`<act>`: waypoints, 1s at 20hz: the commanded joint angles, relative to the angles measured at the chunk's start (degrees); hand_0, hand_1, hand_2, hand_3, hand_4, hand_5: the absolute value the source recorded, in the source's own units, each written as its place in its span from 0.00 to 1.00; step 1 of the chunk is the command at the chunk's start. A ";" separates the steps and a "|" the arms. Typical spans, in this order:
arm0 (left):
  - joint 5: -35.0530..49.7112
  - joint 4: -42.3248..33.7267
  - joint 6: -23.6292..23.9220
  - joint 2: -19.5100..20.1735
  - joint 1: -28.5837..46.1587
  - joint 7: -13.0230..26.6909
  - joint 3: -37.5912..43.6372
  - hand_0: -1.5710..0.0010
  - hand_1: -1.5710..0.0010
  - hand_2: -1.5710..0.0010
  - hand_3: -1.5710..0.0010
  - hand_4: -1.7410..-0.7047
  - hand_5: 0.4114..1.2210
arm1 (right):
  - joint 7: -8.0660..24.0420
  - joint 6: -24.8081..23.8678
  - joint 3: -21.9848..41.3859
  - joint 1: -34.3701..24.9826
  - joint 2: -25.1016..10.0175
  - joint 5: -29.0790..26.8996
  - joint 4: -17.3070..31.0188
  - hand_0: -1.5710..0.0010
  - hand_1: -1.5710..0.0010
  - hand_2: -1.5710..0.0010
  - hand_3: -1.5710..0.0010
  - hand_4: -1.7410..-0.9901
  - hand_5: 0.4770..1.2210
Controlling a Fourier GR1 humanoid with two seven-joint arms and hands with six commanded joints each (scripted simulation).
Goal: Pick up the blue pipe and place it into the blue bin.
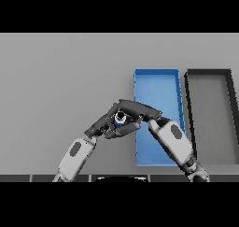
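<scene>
A short blue pipe point(120, 118) with a dark open end stands between my two hands, just left of the blue bin point(157, 83). My right hand point(138, 111) reaches leftward over the bin's left wall, its fingers curled around the pipe from above and right. My left hand point(101, 124) comes in from the lower left, its fingers touching the pipe's left and lower side. Most of the pipe's body is hidden by the hands. The bin is a long blue tray, and my right forearm covers its near part.
A dark grey bin point(229, 88) sits directly right of the blue bin, nearly touching it. The grey table point(60, 81) stretches to the left and far side of the hands.
</scene>
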 commanded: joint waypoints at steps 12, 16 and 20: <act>-4.92 -1.08 1.97 1.36 -0.69 -2.70 0.05 0.26 0.32 0.34 0.41 0.26 1.00 | -2.50 -1.64 -0.03 1.04 2.68 4.45 -0.96 0.01 0.01 0.01 0.01 0.01 0.97; -6.68 -0.68 -2.12 2.68 -0.77 -2.16 0.42 0.70 0.72 0.73 0.76 0.58 0.89 | 1.30 -1.86 -0.15 2.05 4.46 5.50 -1.93 0.00 0.00 0.00 0.01 0.00 0.99; -5.61 -1.63 -1.59 2.42 -0.06 1.88 0.65 0.88 0.89 0.89 0.90 0.72 0.44 | 1.02 -1.04 -1.20 2.50 5.77 7.75 -2.91 0.00 0.00 0.00 0.00 0.00 1.00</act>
